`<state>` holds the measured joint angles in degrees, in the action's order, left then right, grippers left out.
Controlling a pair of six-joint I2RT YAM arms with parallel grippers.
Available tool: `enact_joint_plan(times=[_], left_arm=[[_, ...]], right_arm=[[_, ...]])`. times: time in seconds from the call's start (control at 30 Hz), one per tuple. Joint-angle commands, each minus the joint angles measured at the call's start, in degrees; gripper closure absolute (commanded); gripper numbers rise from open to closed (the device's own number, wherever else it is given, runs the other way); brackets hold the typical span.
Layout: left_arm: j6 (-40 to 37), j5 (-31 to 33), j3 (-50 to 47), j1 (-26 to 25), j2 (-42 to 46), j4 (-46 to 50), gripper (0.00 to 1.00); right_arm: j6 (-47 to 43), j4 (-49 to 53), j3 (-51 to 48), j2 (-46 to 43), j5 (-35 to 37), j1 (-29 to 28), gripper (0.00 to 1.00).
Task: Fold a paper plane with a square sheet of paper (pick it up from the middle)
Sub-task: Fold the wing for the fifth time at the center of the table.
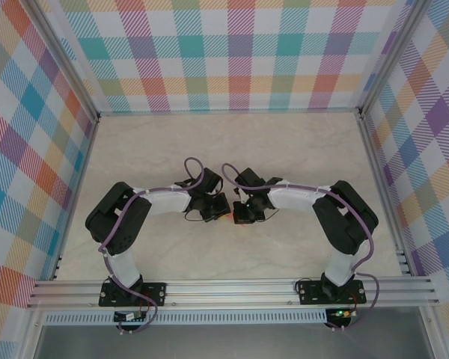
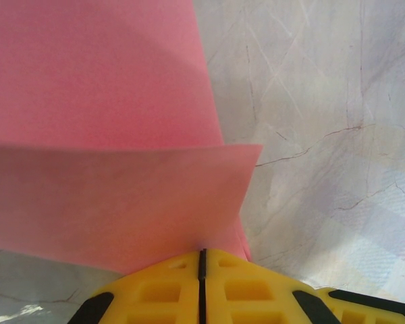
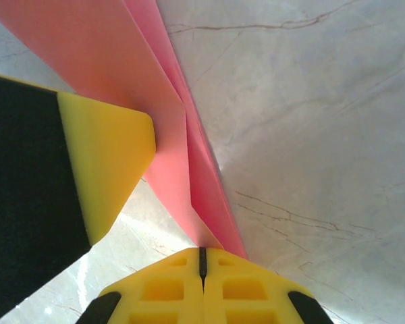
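Near the middle of the table (image 1: pixel 284 149), hold the folded pink paper (image 2: pixel 88 101) tight with left fingers (image 2: pixel 155 290) and right fingers (image 3: pixel 246 290), both clamped on it. Pull gently, line up edges, then press the crease flat.

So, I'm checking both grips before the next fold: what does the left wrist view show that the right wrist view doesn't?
Left wrist, not right: the paper broadside, a flap folded across it, pinched in the shut left claw. Right wrist, not left: the paper edge-on, layered, pinched in the shut right claw, with a finger of the left claw alongside. Both: pink paper in a yellow claw, marble table.
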<state>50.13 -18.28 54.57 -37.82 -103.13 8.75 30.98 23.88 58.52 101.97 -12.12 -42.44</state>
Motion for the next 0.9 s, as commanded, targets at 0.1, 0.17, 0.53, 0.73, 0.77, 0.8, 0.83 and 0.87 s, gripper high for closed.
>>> enact_joint_plan(times=[0.1,0.17,0.53,0.73,0.77,0.8,0.83,0.87], left_arm=[[-0.17,7.96,-1.57,0.12,-3.99,8.65,0.91],[-0.29,8.01,-1.48,0.09,-4.2,8.65,0.92],[-0.82,9.06,-1.24,0.12,-4.53,9.58,0.92],[-2.06,10.15,-0.1,0.12,-4.66,10.76,0.91],[-2.42,10.12,0.16,0.12,-4.64,10.62,0.92],[-2.93,9.95,0.46,0.12,-4.57,10.39,0.91],[-3.6,9.19,0.7,0.12,-4.45,9.5,0.91],[-4.31,8.41,0.93,0.12,-4.09,8.39,0.9]], right_arm=[[0.11,2.97,0.76,1.64,2.64,0.22,0.98],[0.06,2.92,0.5,1.99,2.45,0.35,0.98],[-1.2,-0.11,-3.55,1.12,-3.43,3.2,0.98],[-2.0,-2.74,-7.3,1.55,-7.59,5.79,0.98],[-2.1,-2.95,-7.69,1.78,-8.1,6.11,0.98],[-2.13,-3.35,-8.03,2.02,-8.49,6.29,0.98],[-2.07,-4.01,-8.48,2.24,-9.31,6.59,0.98],[-2.12,-4.51,-8.86,2.47,-10.03,6.79,0.98]])
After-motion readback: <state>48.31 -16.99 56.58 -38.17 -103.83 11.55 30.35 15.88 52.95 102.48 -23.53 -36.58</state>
